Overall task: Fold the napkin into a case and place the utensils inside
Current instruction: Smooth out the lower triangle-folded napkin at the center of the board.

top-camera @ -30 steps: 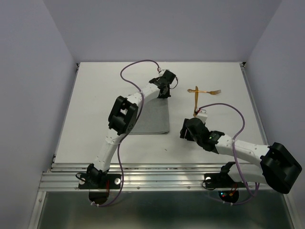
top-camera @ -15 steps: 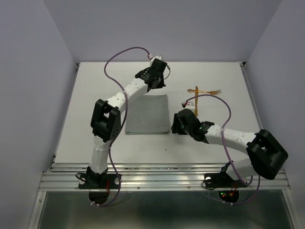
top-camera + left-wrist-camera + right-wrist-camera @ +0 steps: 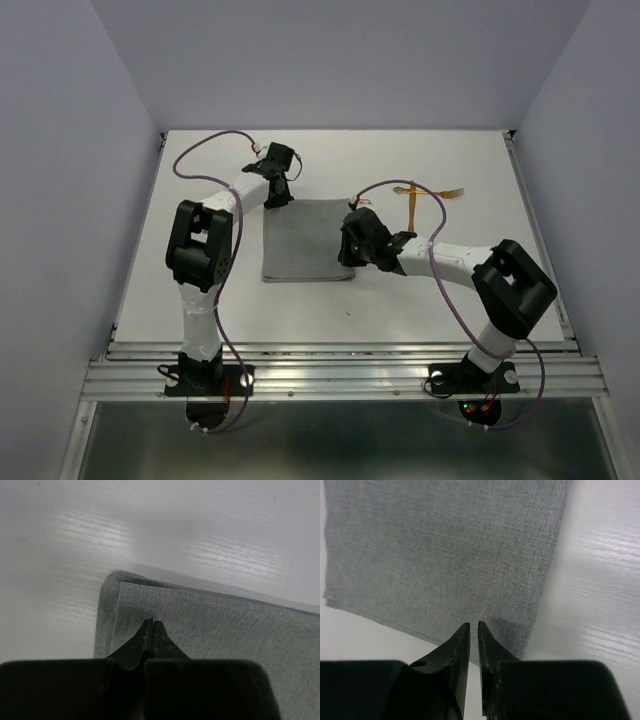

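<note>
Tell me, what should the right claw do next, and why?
Probably pinch the near right corner of the napkin: the right gripper hangs over it, jaws almost closed, the left gripper sits shut over its far left corner, and the utensils lie outside.

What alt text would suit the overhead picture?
A grey napkin lies flat on a white table, the left gripper at its far-left corner, the right gripper at its right edge. Two golden utensils lie crossed farther right.
</note>
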